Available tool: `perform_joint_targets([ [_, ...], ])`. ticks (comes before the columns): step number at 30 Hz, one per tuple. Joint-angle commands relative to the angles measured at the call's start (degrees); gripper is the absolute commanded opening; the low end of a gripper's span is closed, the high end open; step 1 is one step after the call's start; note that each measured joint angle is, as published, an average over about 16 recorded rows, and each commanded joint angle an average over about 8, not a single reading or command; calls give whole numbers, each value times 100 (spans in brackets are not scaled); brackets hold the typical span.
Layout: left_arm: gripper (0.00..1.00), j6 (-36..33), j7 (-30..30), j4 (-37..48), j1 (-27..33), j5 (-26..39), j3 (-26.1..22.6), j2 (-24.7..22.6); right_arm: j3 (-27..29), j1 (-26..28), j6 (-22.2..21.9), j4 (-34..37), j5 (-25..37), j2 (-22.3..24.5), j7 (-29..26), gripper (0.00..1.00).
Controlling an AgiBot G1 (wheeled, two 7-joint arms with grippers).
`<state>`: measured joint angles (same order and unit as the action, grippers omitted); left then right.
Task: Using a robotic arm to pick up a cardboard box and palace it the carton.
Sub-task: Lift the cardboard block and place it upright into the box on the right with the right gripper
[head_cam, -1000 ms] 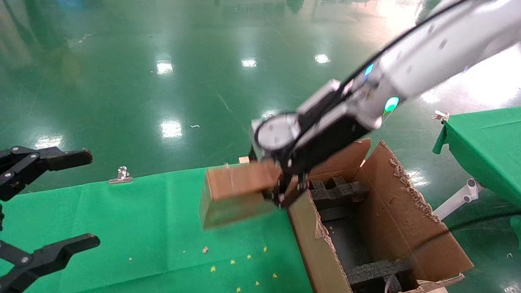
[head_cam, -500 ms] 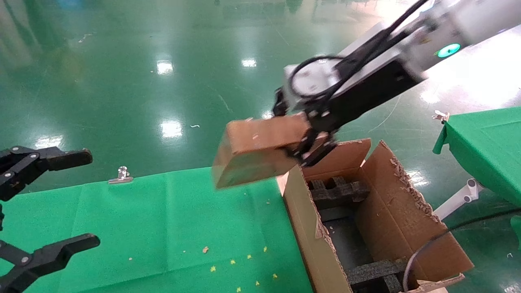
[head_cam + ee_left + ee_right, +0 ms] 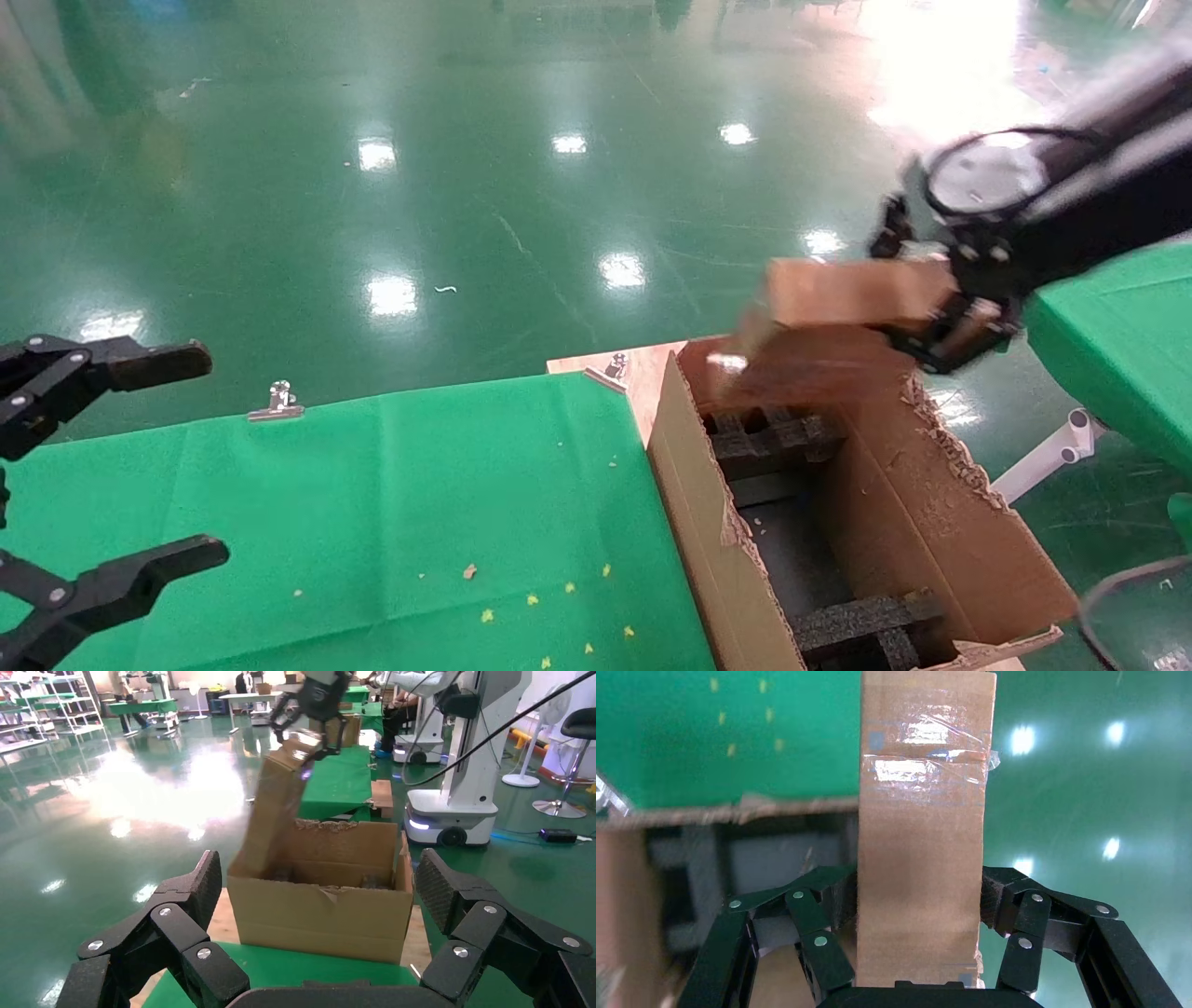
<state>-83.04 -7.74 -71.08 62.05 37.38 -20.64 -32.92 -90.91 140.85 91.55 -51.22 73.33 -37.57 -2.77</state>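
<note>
Glossy green factory floor (image 3: 447, 140) fills the background behind one desk (image 3: 372, 503) draped in green cloth. One large carton (image 3: 866, 522), its rim ragged and torn, stands open at the desk's right end, with two black foam inserts (image 3: 773, 438) visible inside. One robotic arm (image 3: 1071, 205), the robot's right, reaches in from the right, above the carton's far end. Its right gripper (image 3: 959, 312) is clamped on one small cardboard box (image 3: 838, 317), fingers (image 3: 814, 938) pressed against both sides of the taped cardboard. The box hangs tilted in the air over the carton's far rim, clear of the desk. One left gripper (image 3: 84, 466) hovers spread wide at the desk's left edge, holding nothing. Two metal clips (image 3: 277, 401) pin the cloth's far edge.
</note>
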Motion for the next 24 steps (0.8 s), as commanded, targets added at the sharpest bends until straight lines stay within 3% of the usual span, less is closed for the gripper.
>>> perform_joint_targets([
  [1,100,0,0,0,0,0,0,0,-279,195,4,-106,47,189,-96,0],
  [7,100,0,0,0,0,0,0,0,-957,457,-51,-252,-27,649,-420,0],
  [14,100,0,0,0,0,0,0,0,-1373,259,-352,-101,-160,1135,-1278,0],
  [24,100,0,0,0,0,0,0,0,-1484,-444,-1632,-616,-759,2303,-2610,0],
])
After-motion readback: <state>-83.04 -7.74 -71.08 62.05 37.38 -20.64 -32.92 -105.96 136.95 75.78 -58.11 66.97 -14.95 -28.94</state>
